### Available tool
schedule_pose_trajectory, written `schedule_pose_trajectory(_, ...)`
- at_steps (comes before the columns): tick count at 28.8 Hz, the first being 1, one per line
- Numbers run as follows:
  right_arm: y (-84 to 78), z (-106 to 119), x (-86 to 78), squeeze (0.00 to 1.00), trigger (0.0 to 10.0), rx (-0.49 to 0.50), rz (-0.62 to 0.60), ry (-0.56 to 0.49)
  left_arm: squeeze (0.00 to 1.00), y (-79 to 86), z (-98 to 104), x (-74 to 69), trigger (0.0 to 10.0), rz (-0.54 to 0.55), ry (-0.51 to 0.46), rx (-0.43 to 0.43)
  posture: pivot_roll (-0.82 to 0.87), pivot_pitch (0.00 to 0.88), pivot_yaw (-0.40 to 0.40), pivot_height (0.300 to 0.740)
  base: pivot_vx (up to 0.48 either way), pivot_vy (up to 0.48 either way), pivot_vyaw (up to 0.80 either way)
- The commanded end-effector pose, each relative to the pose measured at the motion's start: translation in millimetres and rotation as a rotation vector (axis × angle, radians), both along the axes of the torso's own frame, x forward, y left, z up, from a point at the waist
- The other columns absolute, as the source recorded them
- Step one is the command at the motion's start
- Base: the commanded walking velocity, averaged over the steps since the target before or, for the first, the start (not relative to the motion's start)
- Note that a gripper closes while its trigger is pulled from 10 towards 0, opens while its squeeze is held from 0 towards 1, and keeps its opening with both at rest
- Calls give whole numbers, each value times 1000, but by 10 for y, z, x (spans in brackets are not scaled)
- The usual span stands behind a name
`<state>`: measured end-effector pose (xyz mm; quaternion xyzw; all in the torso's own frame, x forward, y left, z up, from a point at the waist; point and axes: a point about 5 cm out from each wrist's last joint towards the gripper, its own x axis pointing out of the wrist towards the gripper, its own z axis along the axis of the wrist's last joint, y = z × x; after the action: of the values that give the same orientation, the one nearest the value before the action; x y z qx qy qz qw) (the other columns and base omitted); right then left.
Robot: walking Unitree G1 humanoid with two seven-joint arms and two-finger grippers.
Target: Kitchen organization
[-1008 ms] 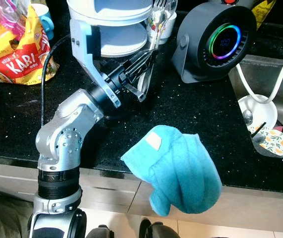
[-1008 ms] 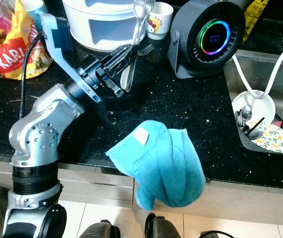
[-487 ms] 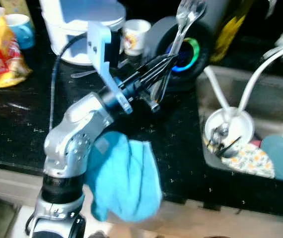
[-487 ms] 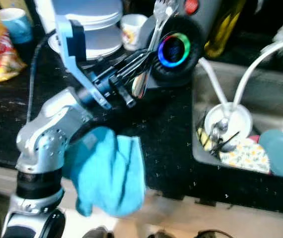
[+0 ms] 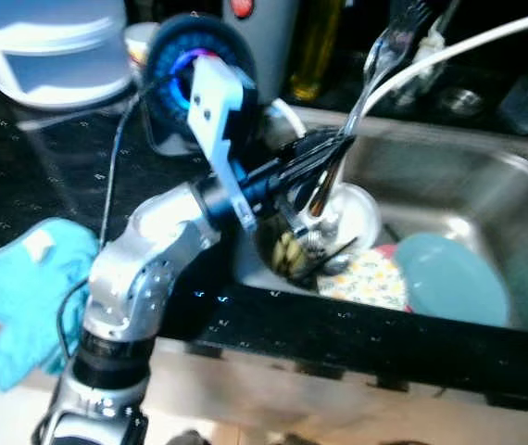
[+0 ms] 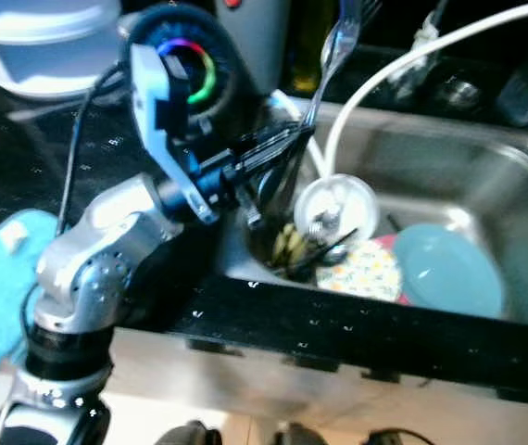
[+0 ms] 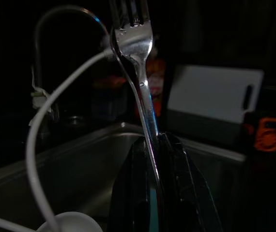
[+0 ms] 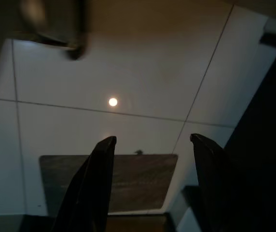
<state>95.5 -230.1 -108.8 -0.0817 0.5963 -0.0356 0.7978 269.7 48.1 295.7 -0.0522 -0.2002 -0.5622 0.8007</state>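
My left gripper [image 5: 333,153] is shut on a silver fork [image 5: 375,65] and holds it upright, tines up, over the left end of the steel sink [image 5: 514,185]. The left wrist view has the fork [image 7: 140,63] pinched between the two black fingers [image 7: 176,169]. Below it in the sink stands a white round holder [image 5: 343,213] with cutlery, beside a flowered plate [image 5: 370,278] and a teal plate [image 5: 449,278]. My right gripper [image 8: 152,145] hangs idle and open above a tiled floor.
A blue cloth [image 5: 23,287] hangs over the black counter's front edge at the left. A dark round fan [image 5: 181,74] with a lit ring and a white stacked container [image 5: 60,46] stand at the back. A white hose [image 5: 468,42] arcs over the sink.
The camera has swung right, so the sink now sits in the middle and the cloth at the left. My left gripper carried the fork from over the counter to over the sink's left end.
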Motion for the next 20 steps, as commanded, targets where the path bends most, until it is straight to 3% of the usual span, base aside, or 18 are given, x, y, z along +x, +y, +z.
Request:
schedule_pose_trajectory(1,-16,-6,-41,0,10000,-1,-10,12,0,-38,-36,19,10000,9,17,24,92,146,-33,740,0,0,0)
schedule_pose_trajectory(5,-28,-8,-62,0,10000,-3,-10,17,0,-21,-59,116,10000,69,45,44,90,147,-37,740,0,0,0)
schedule_pose_trajectory(10,-41,-9,-82,0,10000,-5,-12,20,0,-67,-122,132,10000,69,71,105,88,148,-36,740,0,0,0)
schedule_pose_trajectory(20,-43,-14,-107,0,10000,-7,-12,27,0,-83,-363,296,10000,179,135,335,83,151,-35,740,0,0,0)
